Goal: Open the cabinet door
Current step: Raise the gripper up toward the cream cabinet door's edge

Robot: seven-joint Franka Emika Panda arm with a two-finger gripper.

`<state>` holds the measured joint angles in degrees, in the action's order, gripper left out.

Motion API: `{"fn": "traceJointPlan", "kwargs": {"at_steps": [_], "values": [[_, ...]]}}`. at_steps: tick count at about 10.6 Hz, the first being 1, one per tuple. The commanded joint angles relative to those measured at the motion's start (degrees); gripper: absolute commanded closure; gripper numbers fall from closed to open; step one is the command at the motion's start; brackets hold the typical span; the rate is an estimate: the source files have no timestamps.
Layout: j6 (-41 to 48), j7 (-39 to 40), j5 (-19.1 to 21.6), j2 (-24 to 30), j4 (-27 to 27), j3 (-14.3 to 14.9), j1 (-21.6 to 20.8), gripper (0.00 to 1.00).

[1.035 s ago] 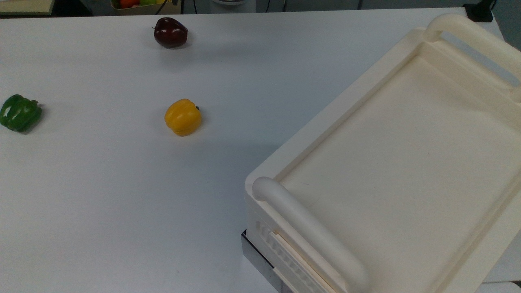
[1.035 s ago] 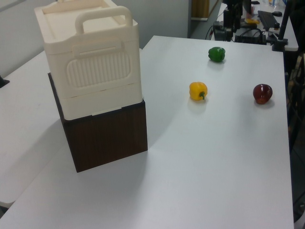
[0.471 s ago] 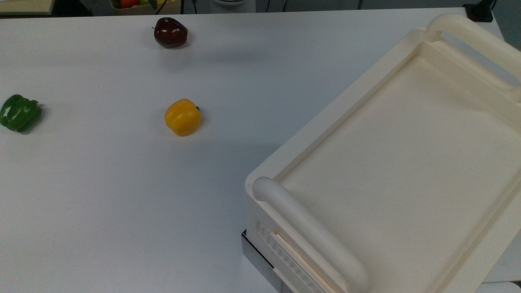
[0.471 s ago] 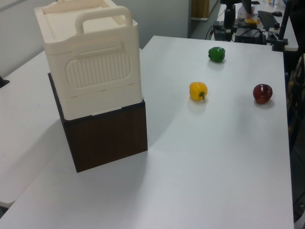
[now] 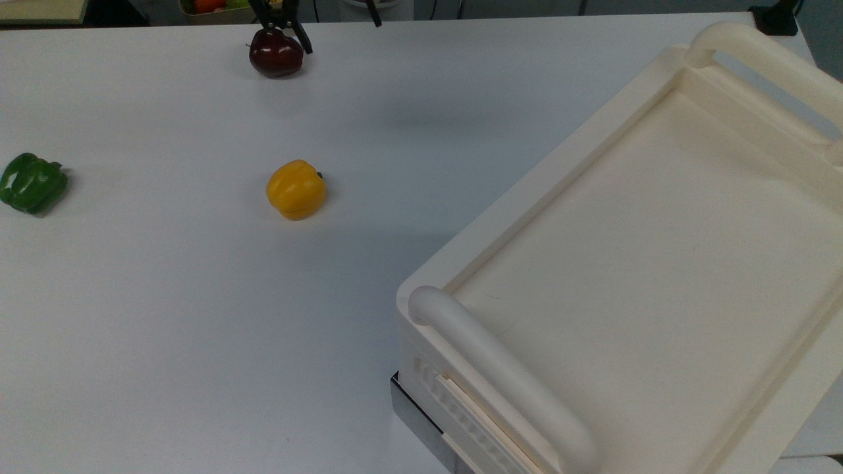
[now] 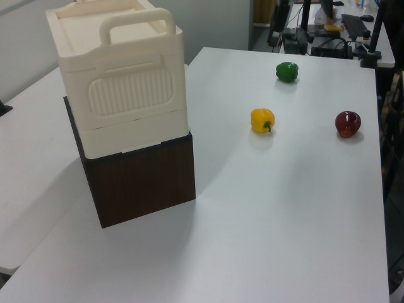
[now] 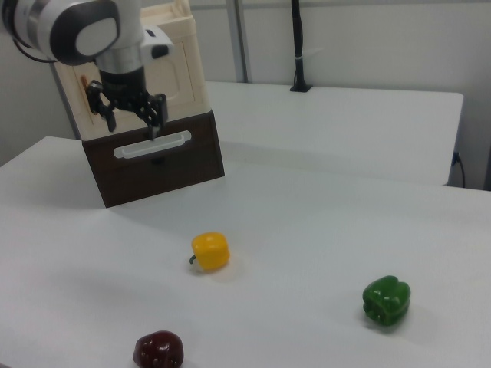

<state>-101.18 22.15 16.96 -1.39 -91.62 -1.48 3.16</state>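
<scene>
Upper left of the right view: the pincer (image 7: pixel 130 119) hangs with fingers spread, gripping nothing, in front of the cream cabinet (image 7: pixel 184 65). The cabinet door (image 7: pixel 178 73) sits flush on that face, behind and beside the arm. Out on the white bench (image 7: pixel 307 253) lie a yellow pepper (image 7: pixel 210 251), green pepper (image 7: pixel 386 302) and dark red apple (image 7: pixel 158 350).

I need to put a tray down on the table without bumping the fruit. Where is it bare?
Widest bare stretch: between the yellow pepper and the cabinet, running to the left view's near table edge. Tighter among yellow pepper, green pepper and apple.
</scene>
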Motion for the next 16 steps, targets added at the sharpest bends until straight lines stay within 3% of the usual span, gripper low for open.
{"fn": "traceJointPlan", "kwargs": {"at_steps": [1,9,16], "values": [[-7.70,1.05,0.89,-1.59,0.48,0.51,-6.13,0.12],[-18.08,-1.14,-0.43,-1.42,0.48,0.51,-16.41,0.10],[-29.84,-1.06,-1.40,-4.40,0.39,0.42,-19.59,0.19]]}}
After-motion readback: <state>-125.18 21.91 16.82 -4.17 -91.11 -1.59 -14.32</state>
